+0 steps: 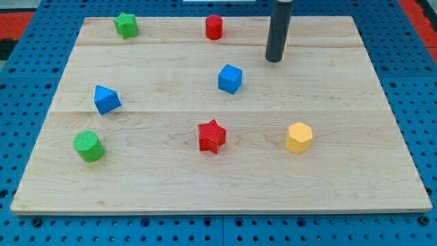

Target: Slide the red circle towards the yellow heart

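Observation:
The red circle [214,27] is a short red cylinder near the view's top edge of the wooden board [382,178], a little left of centre. My tip [274,60] comes down from the view's top. It rests on the board to the right of the red circle and slightly below it, well apart from it. It is also above and to the right of the blue cube [230,78]. Only a sliver of the yellow heart shows, at the right edge of my tip. The only yellow block in full view is a many-sided one [298,137] at the lower right.
A green star [125,24] sits at the top left. A blue triangle [106,100] is at the left and a green circle [89,146] at the lower left. A red star [212,136] is at the lower centre. Blue pegboard surrounds the board.

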Robot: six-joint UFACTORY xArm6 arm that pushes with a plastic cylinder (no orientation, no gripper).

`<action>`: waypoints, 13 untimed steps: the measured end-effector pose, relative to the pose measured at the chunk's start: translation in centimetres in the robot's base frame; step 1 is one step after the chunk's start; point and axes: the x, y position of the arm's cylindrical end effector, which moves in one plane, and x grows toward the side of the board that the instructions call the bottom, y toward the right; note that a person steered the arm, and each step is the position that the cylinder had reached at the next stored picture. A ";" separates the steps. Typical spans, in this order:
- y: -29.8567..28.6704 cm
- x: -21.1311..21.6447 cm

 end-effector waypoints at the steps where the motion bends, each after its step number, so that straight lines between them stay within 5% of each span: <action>1: 0.8 -1.1; 3: -9.5 1.6; 5: -17.5 -9.1; 6: -16.7 -11.1; 10: -6.9 -6.4; 13: -9.4 -4.6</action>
